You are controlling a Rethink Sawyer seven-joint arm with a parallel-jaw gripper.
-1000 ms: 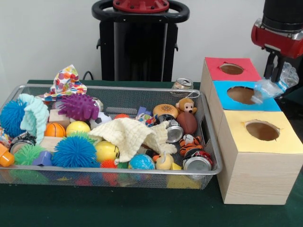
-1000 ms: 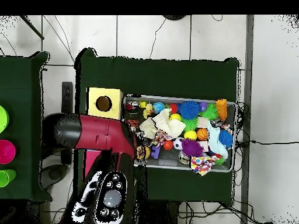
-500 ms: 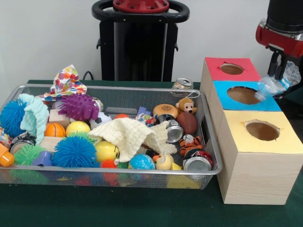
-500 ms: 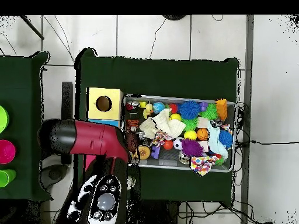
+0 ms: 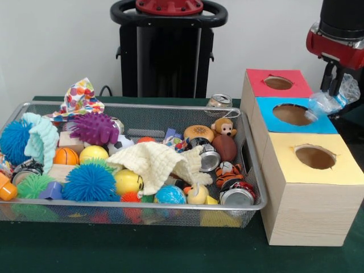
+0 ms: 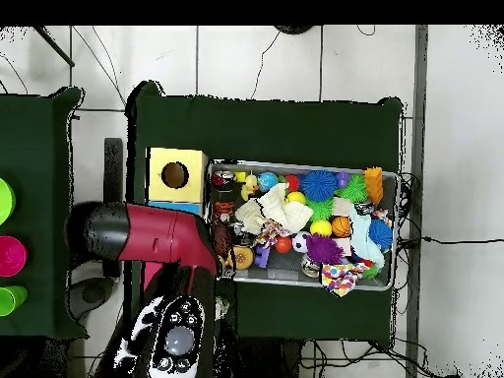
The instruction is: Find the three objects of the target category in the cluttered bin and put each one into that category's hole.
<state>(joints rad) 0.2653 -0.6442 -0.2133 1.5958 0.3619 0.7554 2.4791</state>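
Note:
The bin (image 5: 149, 107) is a wide silver wire-mesh basket on the green table, full of toys, balls, cloths and cans; it also shows in the overhead view (image 6: 295, 165). To its right stand three wooden boxes with holes: red-topped (image 5: 259, 79) at the back, blue-topped (image 5: 267, 108) in the middle, yellow-topped (image 5: 284, 165) in front. My gripper (image 5: 335, 85) hangs at the top right, shut on a crumpled clear plastic bottle (image 5: 330, 102), which is just above the right edge of the blue box's hole (image 5: 293, 115). In the overhead view my arm (image 6: 157, 236) hides the gripper.
In the bin lie a cream cloth (image 5: 153, 162), blue (image 5: 90, 182) and purple (image 5: 94, 128) spiky balls, a monkey plush (image 5: 223, 128) and metal cans (image 5: 238, 196). Another can (image 5: 219, 101) sits at the bin's back rim. Coloured cups (image 6: 8, 256) stand on a side table.

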